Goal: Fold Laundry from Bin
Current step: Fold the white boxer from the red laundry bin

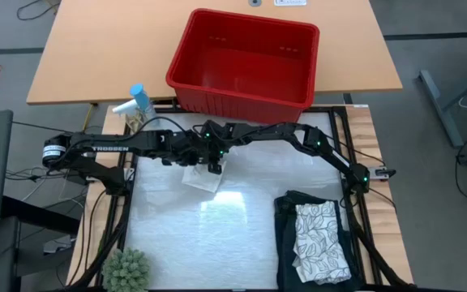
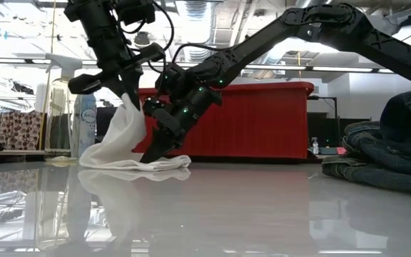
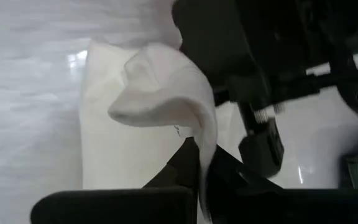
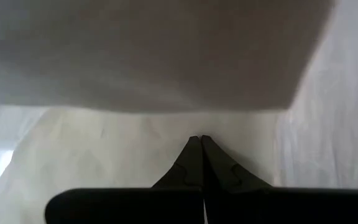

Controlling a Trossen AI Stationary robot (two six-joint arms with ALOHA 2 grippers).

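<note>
The small whitish cloth (image 1: 204,178) lies at the middle of the white table. One part of it is raised and its flat part (image 2: 170,164) rests on the table. My left gripper (image 2: 128,96) is shut on the raised part. My right gripper (image 2: 150,155) is shut and slants down onto the flat part. The red bin (image 1: 242,101) stands behind on the wooden table. At the near right, the leaf-patterned cloth (image 1: 321,242) lies on the dark garment (image 1: 289,207). My left gripper pinches an edge or fold of the cloth (image 3: 202,149) between its two fingers, slanting down from the table's left. The cloth drapes slack from the hold to the table. My right gripper rests its shut fingertips (image 4: 199,142) on the flat part of the cloth, slanting down from the far right. No cloth shows between its fingers.
A spray bottle (image 1: 140,101) stands at the far left by the bin. A small green plant (image 1: 128,269) sits at the near left corner. A bare stretch of the white table (image 1: 217,235) lies in front of the cloth.
</note>
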